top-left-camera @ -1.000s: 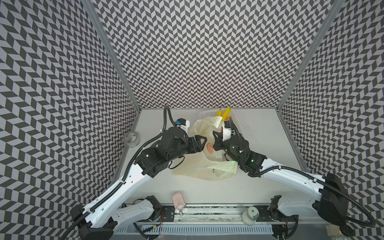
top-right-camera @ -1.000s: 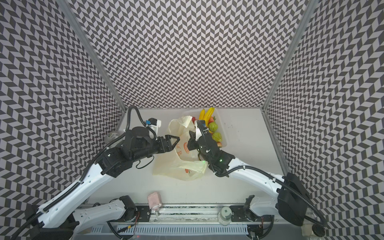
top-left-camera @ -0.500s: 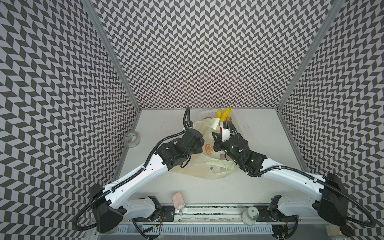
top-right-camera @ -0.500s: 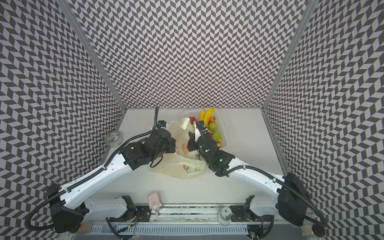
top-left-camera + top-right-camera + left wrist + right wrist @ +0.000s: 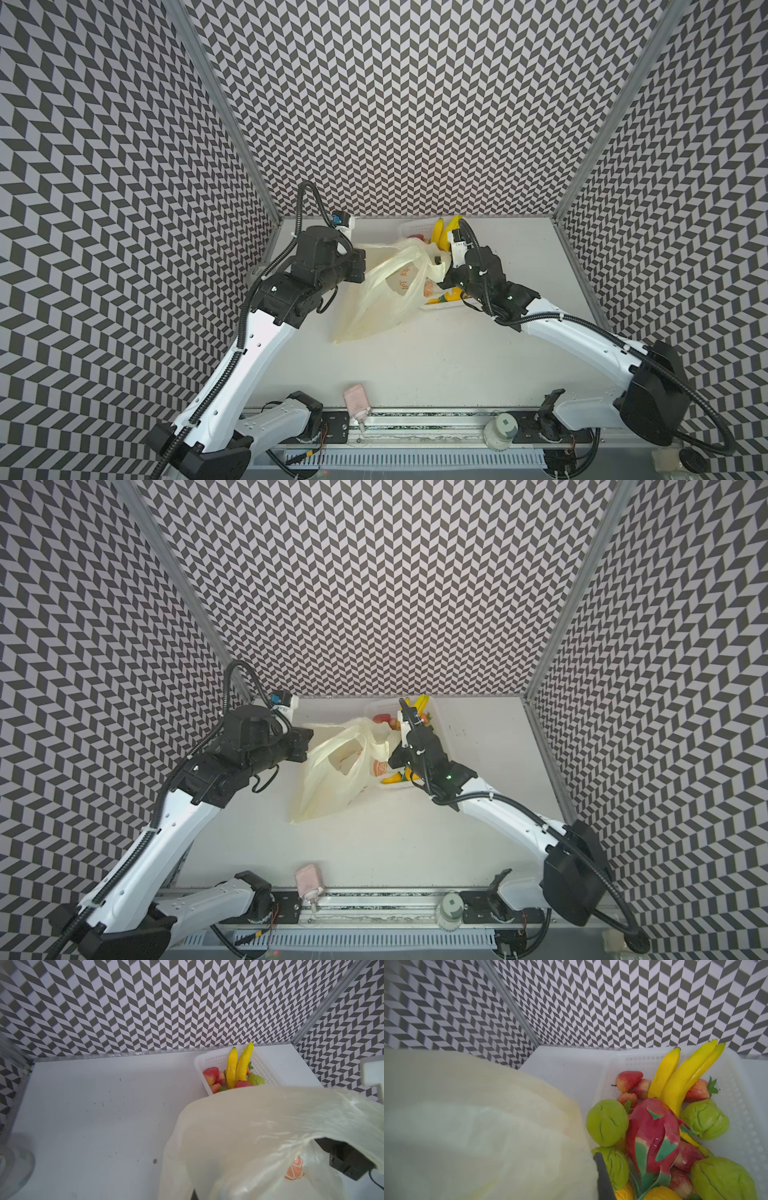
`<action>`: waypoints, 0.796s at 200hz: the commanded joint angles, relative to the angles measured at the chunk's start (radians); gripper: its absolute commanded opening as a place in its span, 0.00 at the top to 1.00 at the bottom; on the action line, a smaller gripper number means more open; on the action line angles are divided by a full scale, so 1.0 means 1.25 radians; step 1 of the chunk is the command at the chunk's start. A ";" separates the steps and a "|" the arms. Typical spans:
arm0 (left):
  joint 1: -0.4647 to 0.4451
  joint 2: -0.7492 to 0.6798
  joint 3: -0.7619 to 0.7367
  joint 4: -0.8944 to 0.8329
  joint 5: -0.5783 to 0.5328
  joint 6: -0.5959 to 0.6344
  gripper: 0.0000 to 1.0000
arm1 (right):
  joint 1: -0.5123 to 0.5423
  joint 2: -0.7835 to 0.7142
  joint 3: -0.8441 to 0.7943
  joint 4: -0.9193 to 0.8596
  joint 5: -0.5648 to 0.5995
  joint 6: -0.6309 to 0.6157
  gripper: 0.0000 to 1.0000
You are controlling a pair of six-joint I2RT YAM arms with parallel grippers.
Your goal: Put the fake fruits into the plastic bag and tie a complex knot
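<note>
The pale-yellow plastic bag (image 5: 386,291) (image 5: 332,779) hangs stretched between my two grippers, its bottom corner on the table. My left gripper (image 5: 362,266) (image 5: 309,746) is shut on the bag's left handle side. My right gripper (image 5: 441,269) (image 5: 392,754) is shut on the right handle. The fake fruits lie in the white basket (image 5: 737,1088) (image 5: 212,1059) behind the bag: bananas (image 5: 675,1080) (image 5: 239,1066), a dragon fruit (image 5: 654,1136), green ones (image 5: 607,1122). In the right wrist view one dark finger (image 5: 602,1176) presses against bag film (image 5: 467,1126). No knot is in view.
A pink object (image 5: 355,397) lies at the table's front edge, and a round white cap (image 5: 503,430) sits on the front rail. A clear round thing (image 5: 16,1163) stands by the left wall. Patterned walls close in three sides.
My left gripper was open beside the bag, reached into it, shut on its left side and drew it up and to the left. The bag now hangs stretched. The right gripper moved a little down and sideways.
</note>
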State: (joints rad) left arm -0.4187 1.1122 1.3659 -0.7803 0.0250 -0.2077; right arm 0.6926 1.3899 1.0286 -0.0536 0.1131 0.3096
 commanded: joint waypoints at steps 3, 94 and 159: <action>0.050 0.031 0.043 -0.069 0.166 0.102 1.00 | -0.009 0.036 0.048 -0.048 -0.098 -0.042 1.00; 0.058 0.088 0.034 -0.040 0.328 0.008 1.00 | -0.014 -0.002 0.041 -0.047 -0.208 -0.098 0.64; 0.122 0.121 0.048 -0.049 0.356 -0.048 1.00 | -0.057 -0.118 -0.025 -0.109 -0.219 -0.163 0.13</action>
State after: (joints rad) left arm -0.2890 1.2514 1.4078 -0.8394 0.4343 -0.2394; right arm 0.6319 1.3159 1.0252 -0.1734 -0.1509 0.1802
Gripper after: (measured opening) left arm 0.047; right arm 0.795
